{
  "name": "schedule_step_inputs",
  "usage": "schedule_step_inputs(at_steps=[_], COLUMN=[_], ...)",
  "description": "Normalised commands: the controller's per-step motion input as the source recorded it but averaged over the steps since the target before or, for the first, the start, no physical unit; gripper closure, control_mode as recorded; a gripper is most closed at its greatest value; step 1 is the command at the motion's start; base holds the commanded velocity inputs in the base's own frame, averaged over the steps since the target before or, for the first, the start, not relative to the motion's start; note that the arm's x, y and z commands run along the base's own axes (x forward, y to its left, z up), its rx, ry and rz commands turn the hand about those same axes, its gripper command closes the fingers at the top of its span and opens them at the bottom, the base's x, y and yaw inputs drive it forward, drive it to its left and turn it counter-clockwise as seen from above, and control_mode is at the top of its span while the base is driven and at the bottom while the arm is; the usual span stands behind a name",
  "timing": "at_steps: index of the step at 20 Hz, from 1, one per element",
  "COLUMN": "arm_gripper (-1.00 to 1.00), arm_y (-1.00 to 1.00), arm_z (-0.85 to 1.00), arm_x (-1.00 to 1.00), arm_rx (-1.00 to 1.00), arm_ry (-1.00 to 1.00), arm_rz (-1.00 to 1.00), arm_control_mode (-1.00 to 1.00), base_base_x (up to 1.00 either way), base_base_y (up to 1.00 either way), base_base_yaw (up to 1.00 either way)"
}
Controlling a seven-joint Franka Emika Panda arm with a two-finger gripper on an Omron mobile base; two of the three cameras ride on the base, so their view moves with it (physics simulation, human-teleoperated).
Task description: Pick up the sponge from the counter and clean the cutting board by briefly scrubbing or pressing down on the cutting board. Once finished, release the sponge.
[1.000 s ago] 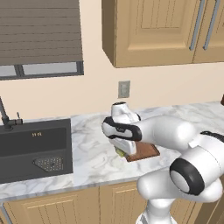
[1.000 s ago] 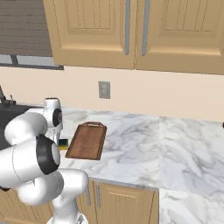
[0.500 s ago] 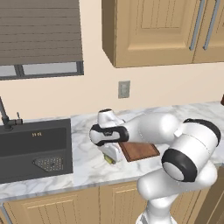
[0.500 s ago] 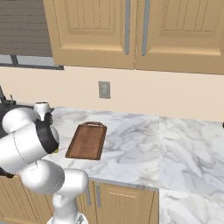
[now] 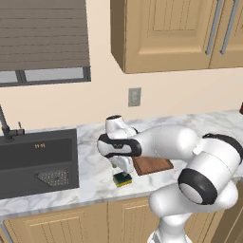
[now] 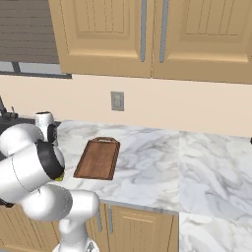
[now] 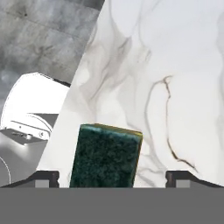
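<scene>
You are hanging the end effector (image 7: pixel 113 177) right over the sponge (image 5: pixel 122 179) — fingers spread wide on either side, gripping nothing — because it is lying green side up on the counter (image 5: pixel 95 161), just beside the cutting board (image 6: pixel 98 158).

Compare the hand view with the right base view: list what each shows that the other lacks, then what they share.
Hand view: the sponge, dark green top up, lying between the open end effector fingertips, with floor past the counter's edge.

Right base view: the cutting board lying flat with its handle tab toward the wall, the wall outlet, the upper cabinets and the arm's bulk at lower left.

Both: the marbled counter.
</scene>
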Motion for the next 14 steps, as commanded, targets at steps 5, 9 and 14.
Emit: schedule_step_inputs(at_steps=[5,9,14], arm_gripper=[-1.00,-1.00,-1.00], arm_y=[-0.21,-0.12,-0.31], arm_z=[0.66,0.51,0.13], arm_x=[-0.04,-0.24,-0.31], arm_rx=[0.00,0.00,0.05], arm_ry=[-0.01,-0.02,0.00], arm_rz=[0.01,-0.02,-0.31], arm_control_mode=[-1.00,-1.00,-1.00], base_base_x=[0.00,0.00,0.00], base_base_y=[0.00,0.00,0.00], base_base_yaw=[0.00,0.00,0.00])
